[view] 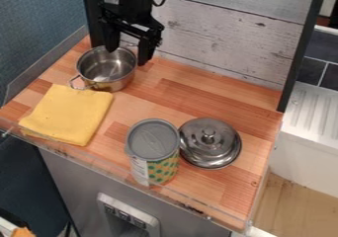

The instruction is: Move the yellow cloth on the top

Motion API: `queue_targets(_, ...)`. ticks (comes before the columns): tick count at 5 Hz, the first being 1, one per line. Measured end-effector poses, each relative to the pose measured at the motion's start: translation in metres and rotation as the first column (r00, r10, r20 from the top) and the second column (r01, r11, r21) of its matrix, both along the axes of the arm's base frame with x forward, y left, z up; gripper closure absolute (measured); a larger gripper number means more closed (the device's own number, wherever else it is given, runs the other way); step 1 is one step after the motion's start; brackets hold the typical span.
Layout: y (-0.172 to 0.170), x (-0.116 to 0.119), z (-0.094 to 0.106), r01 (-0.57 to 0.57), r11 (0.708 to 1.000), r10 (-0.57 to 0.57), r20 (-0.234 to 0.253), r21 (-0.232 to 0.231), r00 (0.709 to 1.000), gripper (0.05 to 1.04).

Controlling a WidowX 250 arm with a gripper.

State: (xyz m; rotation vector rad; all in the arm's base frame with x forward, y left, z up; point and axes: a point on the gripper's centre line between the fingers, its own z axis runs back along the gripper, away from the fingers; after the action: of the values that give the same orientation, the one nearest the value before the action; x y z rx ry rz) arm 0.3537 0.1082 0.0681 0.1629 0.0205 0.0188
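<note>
I read the gripper (129, 47) as open: its two fingers stand apart, tips pointing down, at the back of the wooden counter (191, 105). From my remote station, the gripper appears in front of the whitewashed plank panel (218, 38).

Directly below the gripper, toward the camera, sits the steel pot (107, 69), upright and uncovered. In my view one finger overlaps the pot's opening and the other lies past its rim; I cannot tell whether either touches the metal.

The task item, the yellow cloth (69, 113), lies folded and flat on the counter. Relative to the gripper, it is nearer the camera and toward view-left, beyond the pot. Its far edge is close by the pot; its near edge reaches the counter's front.

Well forward of the gripper, slightly toward view-right, I locate the can (153, 141), upright, with a grey top and a green-dotted label. Farther toward view-right from the gripper, just beside the can, the steel lid (211, 143) rests knob up on the counter
</note>
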Motion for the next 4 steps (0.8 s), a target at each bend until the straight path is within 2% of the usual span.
queue_targets(1,-0.001,-0.004,-0.014,-0.008,1.000,0.008,-0.035,-0.014,0.999,0.083)
queue_targets(2,0.003,-0.024,-0.022,-0.005,0.999,0.003,-0.043,-0.044,0.999,0.083)
queue_targets(3,0.016,-0.048,-0.014,-0.011,0.998,0.010,-0.012,-0.069,1.000,0.083)
queue_targets(4,0.035,-0.088,-0.016,-0.008,0.993,0.012,0.038,-0.118,0.999,0.083)
